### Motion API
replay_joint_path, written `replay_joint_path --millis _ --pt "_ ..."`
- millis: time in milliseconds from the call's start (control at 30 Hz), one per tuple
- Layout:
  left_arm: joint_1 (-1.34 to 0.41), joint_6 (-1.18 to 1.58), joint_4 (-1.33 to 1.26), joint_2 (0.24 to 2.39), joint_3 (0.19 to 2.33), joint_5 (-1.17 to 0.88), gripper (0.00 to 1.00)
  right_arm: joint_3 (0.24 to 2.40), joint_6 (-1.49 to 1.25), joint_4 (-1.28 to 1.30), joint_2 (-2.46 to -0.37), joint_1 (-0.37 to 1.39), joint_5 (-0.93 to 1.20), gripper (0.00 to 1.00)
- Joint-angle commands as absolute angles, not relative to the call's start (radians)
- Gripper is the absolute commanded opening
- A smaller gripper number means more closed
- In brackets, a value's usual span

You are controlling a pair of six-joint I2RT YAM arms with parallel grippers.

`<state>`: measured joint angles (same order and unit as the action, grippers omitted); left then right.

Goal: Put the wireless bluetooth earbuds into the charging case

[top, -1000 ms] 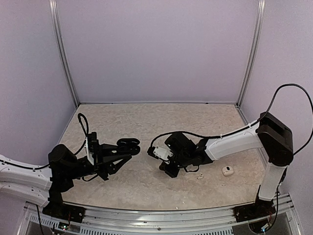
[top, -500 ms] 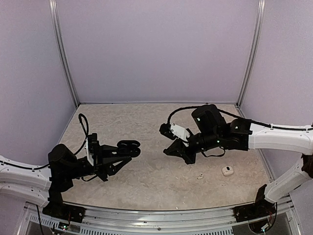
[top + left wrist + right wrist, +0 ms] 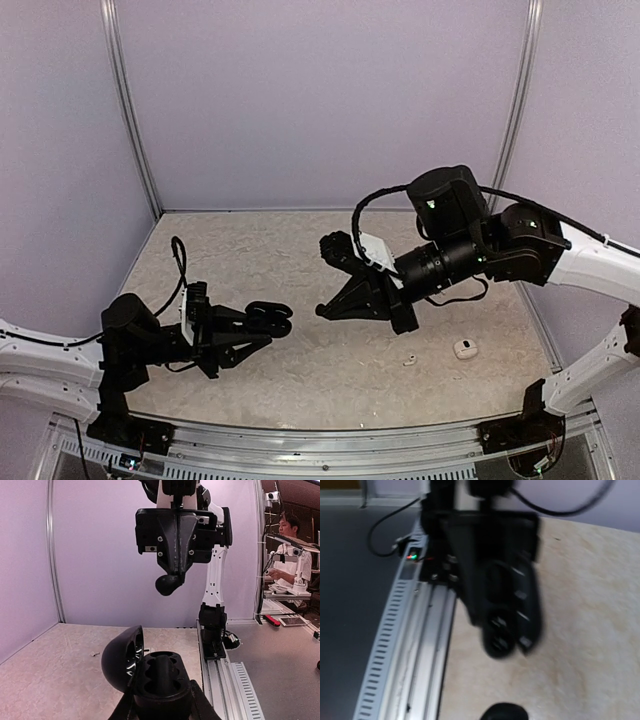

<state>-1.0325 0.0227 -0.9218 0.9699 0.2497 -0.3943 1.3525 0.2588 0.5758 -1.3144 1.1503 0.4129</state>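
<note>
Top view: left gripper (image 3: 256,324) low at 8 o'clock on the table (image 3: 300,250), jaws narrow and clamped on the base of the black charging case (image 3: 275,316). Case held clear of the surface and pointing toward 3 o'clock.

Left wrist view: case lid hinged open and tilted over to 9 o'clock. Base upright, two round wells facing up with a ridge between them. One finger on each side of the base.

Right gripper (image 3: 325,311) near table centre, at 3 o'clock of the case, close to it but not touching, fingers angled down toward 8 o'clock. Jaws closed tight. The left wrist view shows a black earbud (image 3: 168,584) pinched at the fingertips, a small rounded dark blob. It hangs at 12 o'clock over the open case with clear air between them.

Right wrist view is blurred. The left gripper and open case sit mid-frame, with a dark rounded shape at the 6 o'clock edge, likely the same earbud.

On the table at 4 o'clock: white case (image 3: 465,348) lying flat. White earbud (image 3: 409,360) near it at its 8 o'clock, not touching. Both are well apart from the two grippers.
</note>
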Motion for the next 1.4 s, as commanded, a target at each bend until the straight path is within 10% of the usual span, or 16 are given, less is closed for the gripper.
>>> replay_joint_path --millis 0,1367 --pt "-1.028 0.035 -0.905 0.979 0.289 -0.429 0.00 1.424 0.302 0.684 -1.383 1.227 0.385 0.00" --pt "-1.096 -0.051 -0.876 1.046 0.339 -0.399 0.00 1.503 0.291 0.628 -1.519 1.291 0.296 0.00"
